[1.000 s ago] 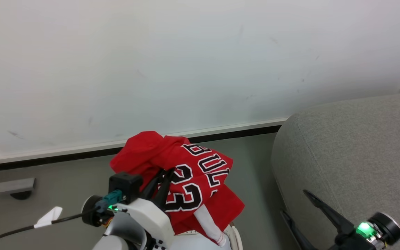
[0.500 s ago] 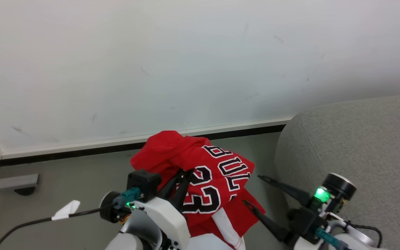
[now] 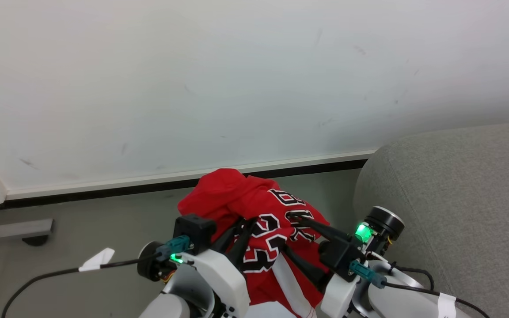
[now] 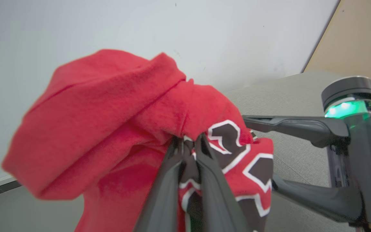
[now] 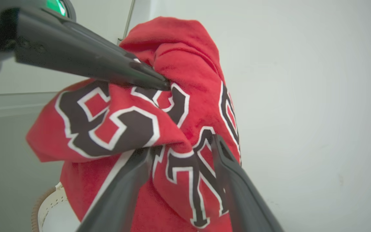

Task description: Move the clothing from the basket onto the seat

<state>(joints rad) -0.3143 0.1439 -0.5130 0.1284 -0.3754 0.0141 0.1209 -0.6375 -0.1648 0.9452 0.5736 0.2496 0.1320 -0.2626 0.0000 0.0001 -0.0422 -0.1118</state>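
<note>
l gripper [image 3: 246, 222] is clamped tight on the clothing [image 3: 254, 198]: both dark fingers pressed together w/ a pinch of red fabric btwn the tips, right at the edge of the black "23". in l wrist view the l gripper [image 4: 188, 141] has the same nip. cloth bunches up and over the tips in a big rounded fold to the upper left, and the rest hangs down past the fingers on both sides. so the clothing sits on top of and around the l fingertips, lifted clear of the floor [image 3: 104, 229].

r gripper [image 3: 287, 232] comes in from the r side, fingers pointing toward the l one. jaws stand wide apart, straddling a fold of the same clothing: one finger lies over the lettering, the other sits lower down by the white stripe. in r wrist view the r gripper [image 5: 182, 145] has the lettered fold btwn its two fingers, touching both but not squeezed flat; can't tell if there's any real hold. l gripper [image 5: 166, 85] shows just above there, biting the cloth by the number.

clothing hangs in the air in front of the wall [image 3: 237, 88], near the rounded end of the seat [image 3: 457, 198] but apart from it, w/ a strip of floor btwn. basket [image 5: 39, 206]: a bit of brown rim and cream wall shows below the hanging cloth in r wrist view; can't tell if the cloth touches it.
</note>
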